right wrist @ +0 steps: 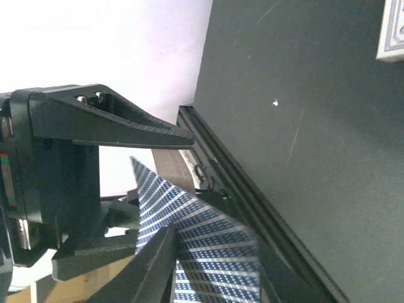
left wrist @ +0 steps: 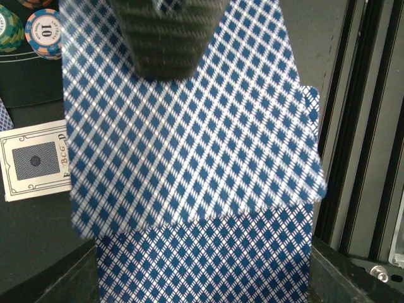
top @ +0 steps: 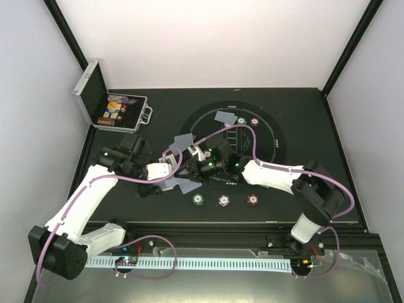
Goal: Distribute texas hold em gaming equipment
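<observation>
My left gripper (top: 165,172) is shut on a stack of playing cards (left wrist: 202,265) with blue diamond backs, which fills the left wrist view. The top card (left wrist: 189,132) lies skewed over the stack. My right gripper (top: 193,165) meets it there, and one of its black fingers (left wrist: 167,38) rests on that top card. In the right wrist view the card (right wrist: 208,246) stands between the right fingers (right wrist: 151,265), which are still apart. Loose cards (top: 222,117) lie on the mat beside three poker chips (top: 248,122). Three chips (top: 224,201) sit in a row near the front.
The silver case (top: 113,104) stands open at the back left with more chips inside. A white-faced card (left wrist: 35,161) and three chips (left wrist: 44,28) lie left of the held stack. A black rail (left wrist: 360,126) runs along the near table edge.
</observation>
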You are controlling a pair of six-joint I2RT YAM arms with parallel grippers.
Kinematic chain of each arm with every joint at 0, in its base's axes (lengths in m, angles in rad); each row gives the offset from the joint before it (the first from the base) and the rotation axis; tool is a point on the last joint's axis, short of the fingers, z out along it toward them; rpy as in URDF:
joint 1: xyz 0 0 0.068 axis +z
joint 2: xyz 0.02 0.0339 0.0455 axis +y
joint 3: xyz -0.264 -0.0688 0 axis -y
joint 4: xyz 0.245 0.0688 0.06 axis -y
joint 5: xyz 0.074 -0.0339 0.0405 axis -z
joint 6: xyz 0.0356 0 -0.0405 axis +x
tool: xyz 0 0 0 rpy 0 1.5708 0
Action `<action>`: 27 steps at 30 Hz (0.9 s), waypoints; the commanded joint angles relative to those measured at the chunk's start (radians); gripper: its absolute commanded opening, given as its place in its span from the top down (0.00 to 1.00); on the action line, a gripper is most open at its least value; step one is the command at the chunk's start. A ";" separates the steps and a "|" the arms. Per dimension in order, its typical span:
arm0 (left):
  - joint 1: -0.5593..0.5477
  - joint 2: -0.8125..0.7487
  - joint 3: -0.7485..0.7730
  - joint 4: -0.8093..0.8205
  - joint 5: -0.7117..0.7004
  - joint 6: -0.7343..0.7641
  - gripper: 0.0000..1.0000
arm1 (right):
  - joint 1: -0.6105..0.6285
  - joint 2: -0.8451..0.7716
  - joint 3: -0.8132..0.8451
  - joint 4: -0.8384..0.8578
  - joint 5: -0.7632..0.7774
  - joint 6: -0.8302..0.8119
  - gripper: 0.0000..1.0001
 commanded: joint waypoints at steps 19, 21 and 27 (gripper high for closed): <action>0.002 -0.030 0.009 -0.010 0.008 0.000 0.98 | -0.219 -0.074 0.309 -0.799 0.274 -0.569 0.99; 0.002 -0.032 0.010 -0.015 0.007 -0.004 0.98 | -0.218 -0.021 0.427 -0.921 0.476 -0.694 0.99; 0.002 -0.029 0.021 -0.035 -0.005 -0.014 0.98 | -0.215 0.129 0.554 -0.936 0.933 -1.043 0.99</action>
